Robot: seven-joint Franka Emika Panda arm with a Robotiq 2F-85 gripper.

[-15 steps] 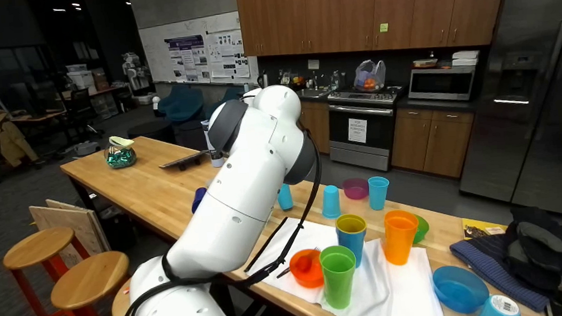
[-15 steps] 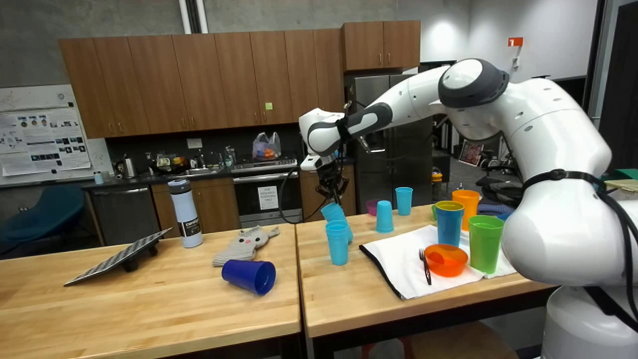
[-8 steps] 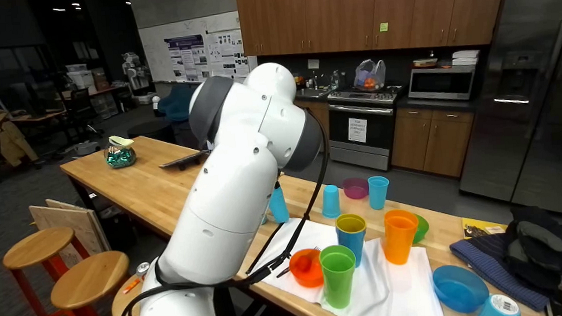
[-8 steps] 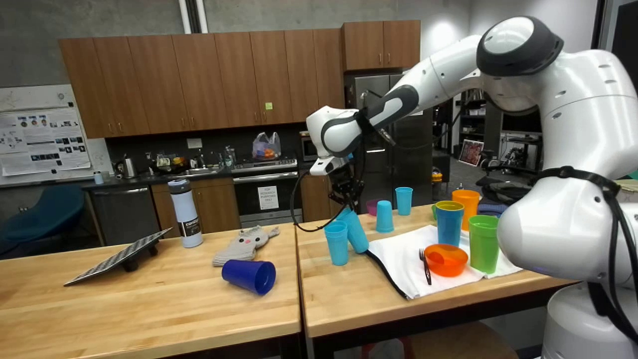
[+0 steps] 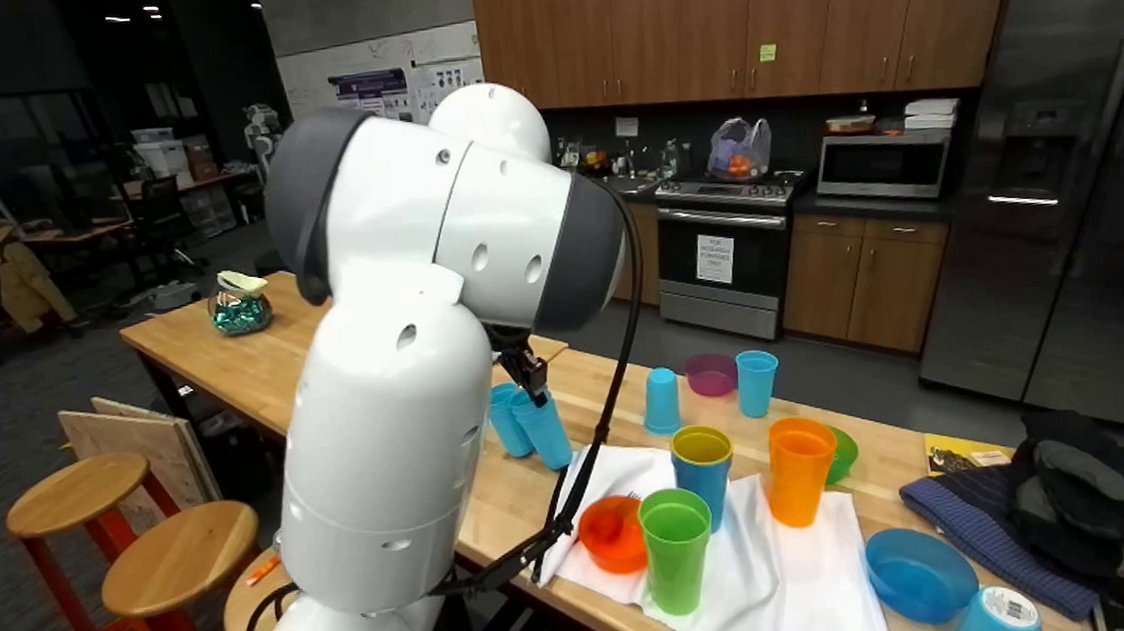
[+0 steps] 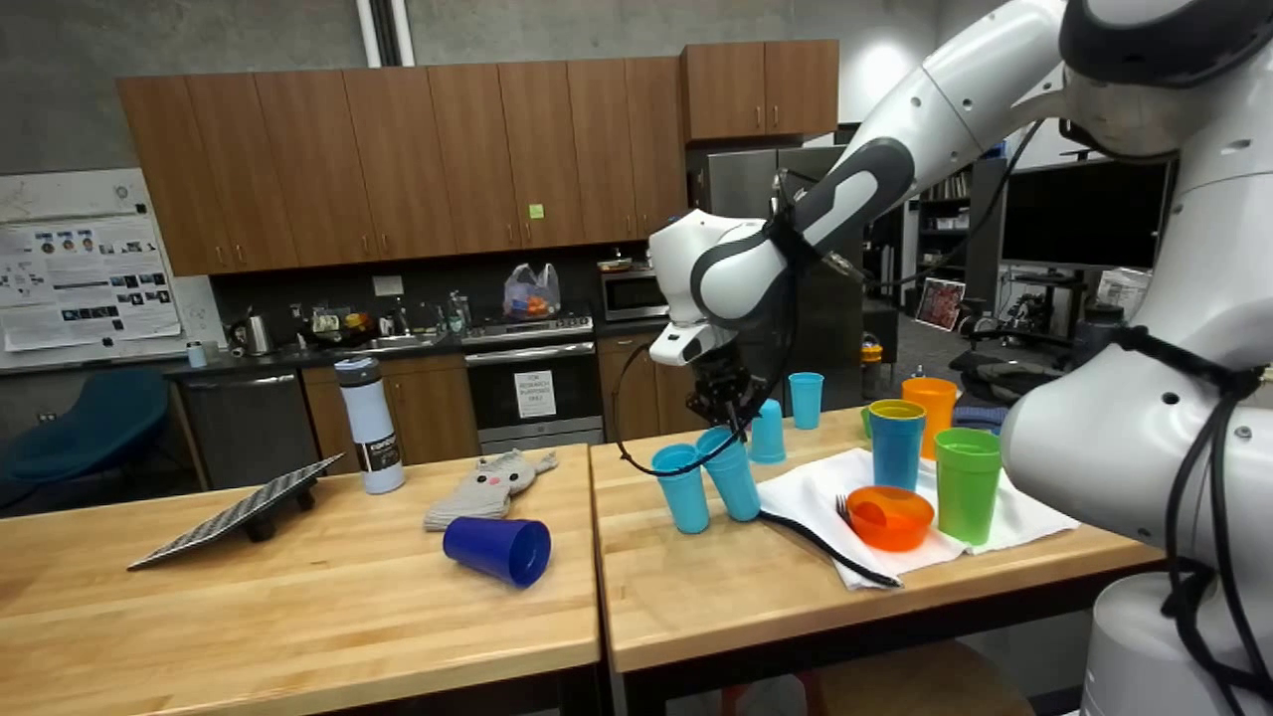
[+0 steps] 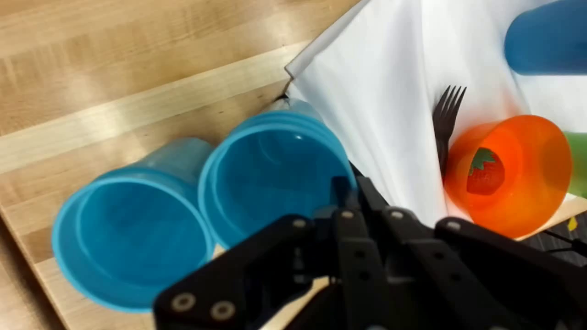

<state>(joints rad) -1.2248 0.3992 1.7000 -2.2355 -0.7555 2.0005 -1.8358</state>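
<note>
My gripper (image 7: pixel 354 189) is shut on the rim of a light blue cup (image 7: pixel 270 176), one finger inside the wall and one outside. In the wrist view its rim shows a double line. The held cup leans in both exterior views (image 5: pixel 544 435) (image 6: pixel 734 484); whether its base rests on the table I cannot tell. A second light blue cup (image 7: pixel 137 233) stands against it, mouth up and slightly tilted (image 6: pixel 684 497). Beside the held cup lies the edge of a white cloth (image 7: pixel 367 101), with a dark fork (image 7: pixel 445 117) and an orange bowl (image 7: pixel 527 169) on it.
On the cloth also stand a green cup (image 6: pixel 967 487), a blue cup (image 6: pixel 895 452) and an orange cup (image 5: pixel 801 472). Two more light blue cups (image 5: pixel 662 403) (image 5: pixel 756 385) stand farther back. A dark blue cup (image 6: pixel 497 552) lies on its side past the table seam.
The gripper has drawn the held cup toward the cloth and the arm's base. The neighbouring cup has shifted and tilted. The cloth's dark-edged side has been pushed inward beside the fork.
</note>
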